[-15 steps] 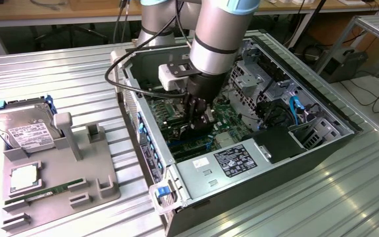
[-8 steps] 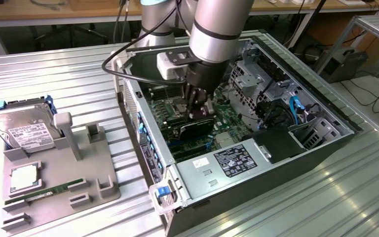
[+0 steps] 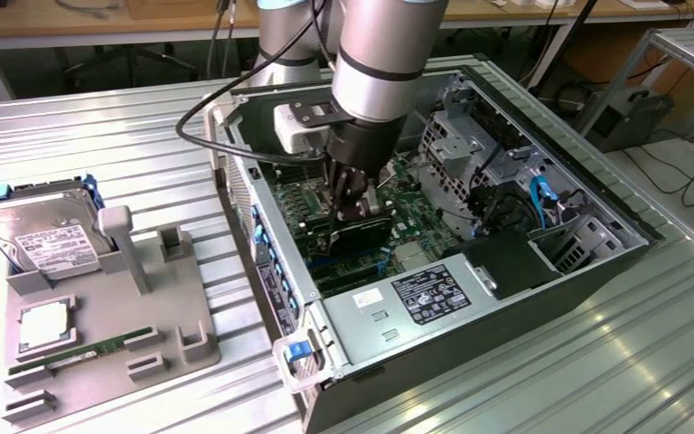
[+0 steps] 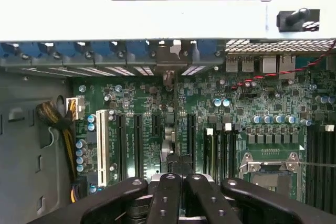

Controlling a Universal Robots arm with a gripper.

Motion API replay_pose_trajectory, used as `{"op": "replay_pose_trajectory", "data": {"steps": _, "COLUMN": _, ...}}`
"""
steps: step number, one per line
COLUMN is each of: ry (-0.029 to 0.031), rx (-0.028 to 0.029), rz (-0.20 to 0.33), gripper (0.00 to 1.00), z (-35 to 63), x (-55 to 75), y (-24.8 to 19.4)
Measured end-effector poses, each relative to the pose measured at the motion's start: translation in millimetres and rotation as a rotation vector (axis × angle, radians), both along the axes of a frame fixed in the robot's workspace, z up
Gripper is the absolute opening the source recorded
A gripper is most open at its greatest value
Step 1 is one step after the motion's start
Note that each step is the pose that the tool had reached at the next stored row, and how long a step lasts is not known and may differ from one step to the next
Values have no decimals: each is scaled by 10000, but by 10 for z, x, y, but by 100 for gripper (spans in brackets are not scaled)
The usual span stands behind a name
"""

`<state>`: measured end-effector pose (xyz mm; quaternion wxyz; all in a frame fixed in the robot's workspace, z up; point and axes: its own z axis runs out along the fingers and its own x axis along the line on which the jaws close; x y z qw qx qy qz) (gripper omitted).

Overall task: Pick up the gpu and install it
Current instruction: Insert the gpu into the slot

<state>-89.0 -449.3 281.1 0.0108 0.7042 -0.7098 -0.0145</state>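
Here I have the arm down inside the open computer case (image 3: 588, 226), over the motherboard (image 4: 247, 103). The gripper (image 3: 356, 206) is clamped on the gpu (image 3: 360, 237), held edge-on above the expansion slots (image 4: 137, 145). I judge it the seating step: line up, then press straight.

The gpu (image 3: 360, 237), black cooler showing, sits low inside the open case.
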Motion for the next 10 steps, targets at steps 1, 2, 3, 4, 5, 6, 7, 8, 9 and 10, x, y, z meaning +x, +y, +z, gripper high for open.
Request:
{"op": "replay_pose_trajectory", "data": {"steps": 1, "ry": 0, "rx": 0, "rz": 1, "gripper": 11, "z": -18, "x": 0, "y": 0}}
{"op": "replay_pose_trajectory", "data": {"steps": 2, "ry": 0, "rx": 0, "rz": 1, "gripper": 11, "z": -36, "x": 0, "y": 0}}
{"op": "replay_pose_trajectory", "data": {"steps": 3, "ry": 0, "rx": 1, "rz": 1, "gripper": 11, "z": -56, "x": 0, "y": 0}}
{"op": "replay_pose_trajectory", "data": {"steps": 4, "ry": 2, "rx": -3, "rz": 1, "gripper": 11, "z": -73, "x": -1, "y": 0}}
{"op": "replay_pose_trajectory", "data": {"steps": 5, "ry": 3, "rx": -6, "rz": 1, "gripper": 11, "z": -88, "x": -1, "y": -1}}
{"op": "replay_pose_trajectory", "data": {"steps": 6, "ry": 4, "rx": -7, "rz": 0, "gripper": 11, "z": -107, "x": -1, "y": -1}}
{"op": "replay_pose_trajectory", "data": {"steps": 7, "ry": 8, "rx": -14, "rz": 1, "gripper": 11, "z": -121, "x": -2, "y": -2}}
{"op": "replay_pose_trajectory", "data": {"steps": 8, "ry": 6, "rx": -11, "rz": 0, "gripper": 11, "z": -126, "x": -1, "y": -1}}
{"op": "replay_pose_trajectory", "data": {"steps": 9, "ry": 3, "rx": -5, "rz": 0, "gripper": 11, "z": -128, "x": -1, "y": 0}}
{"op": "replay_pose_trajectory", "data": {"steps": 10, "ry": -4, "rx": 9, "rz": 0, "gripper": 11, "z": -113, "x": 0, "y": 1}}
